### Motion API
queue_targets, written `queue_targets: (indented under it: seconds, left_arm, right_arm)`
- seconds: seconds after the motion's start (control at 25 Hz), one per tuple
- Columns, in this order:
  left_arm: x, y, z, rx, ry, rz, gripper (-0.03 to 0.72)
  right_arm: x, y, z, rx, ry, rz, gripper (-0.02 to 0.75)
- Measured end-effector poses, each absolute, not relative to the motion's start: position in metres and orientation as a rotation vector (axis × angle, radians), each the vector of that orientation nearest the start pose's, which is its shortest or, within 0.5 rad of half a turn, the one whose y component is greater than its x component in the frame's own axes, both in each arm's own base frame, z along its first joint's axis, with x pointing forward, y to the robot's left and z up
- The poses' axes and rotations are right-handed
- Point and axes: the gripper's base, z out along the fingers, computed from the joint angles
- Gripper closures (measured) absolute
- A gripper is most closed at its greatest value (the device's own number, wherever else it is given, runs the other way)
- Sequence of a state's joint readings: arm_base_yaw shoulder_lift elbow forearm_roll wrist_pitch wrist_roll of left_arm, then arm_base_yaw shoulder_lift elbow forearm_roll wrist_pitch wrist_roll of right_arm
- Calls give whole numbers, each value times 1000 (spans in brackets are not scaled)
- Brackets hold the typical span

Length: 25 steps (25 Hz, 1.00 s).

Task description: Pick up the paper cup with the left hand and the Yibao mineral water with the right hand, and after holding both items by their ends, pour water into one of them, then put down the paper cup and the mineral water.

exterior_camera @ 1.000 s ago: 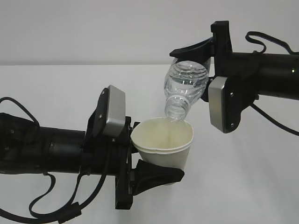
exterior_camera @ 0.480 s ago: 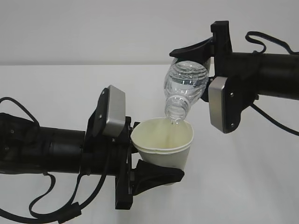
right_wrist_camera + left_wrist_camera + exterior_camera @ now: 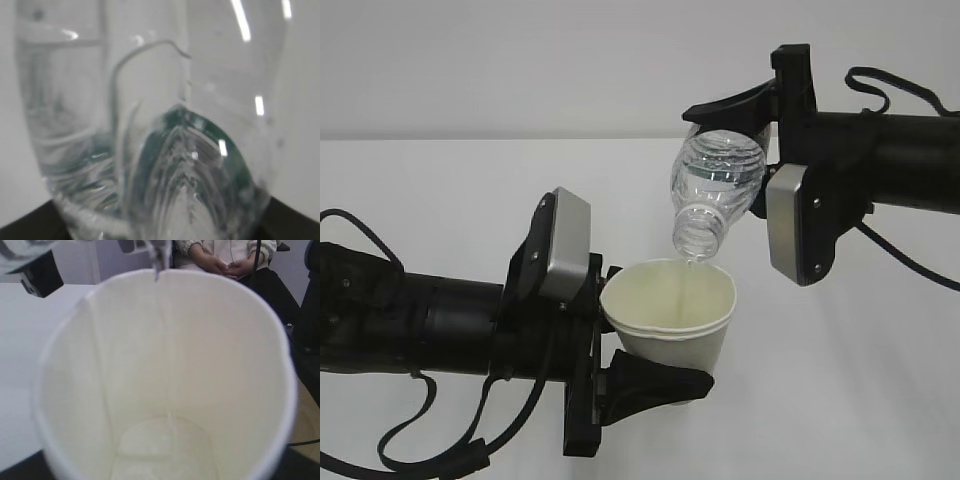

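My left gripper is shut on the white paper cup and holds it above the table, mouth tilted up. The cup fills the left wrist view, cream inside, with a little water at its bottom. My right gripper is shut on the Yibao mineral water, a clear ribbed bottle tipped neck-down over the cup. A thin stream of water falls from its neck into the cup. The bottle fills the right wrist view, with its green label showing through the plastic. The fingertips are mostly hidden in both wrist views.
The white table lies under both arms, with a pale wall behind. Black cables hang from the left arm. In the left wrist view a seated person is beyond the table's far side.
My left gripper has lowered the cup a little, so the gap between the bottle's neck and the cup's rim has widened. The right gripper and bottle have stayed put.
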<state>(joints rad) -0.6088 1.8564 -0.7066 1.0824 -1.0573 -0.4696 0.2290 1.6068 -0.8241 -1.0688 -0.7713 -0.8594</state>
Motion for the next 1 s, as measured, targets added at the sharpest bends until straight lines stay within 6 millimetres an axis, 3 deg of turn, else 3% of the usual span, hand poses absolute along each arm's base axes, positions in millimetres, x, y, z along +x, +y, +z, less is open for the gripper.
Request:
queue_targets:
  seconds: [1.0]
  left_arm:
    - [216, -236, 154, 1331, 1415, -1065, 259]
  right_arm:
    - [303, 129, 242, -1711, 542, -508, 294]
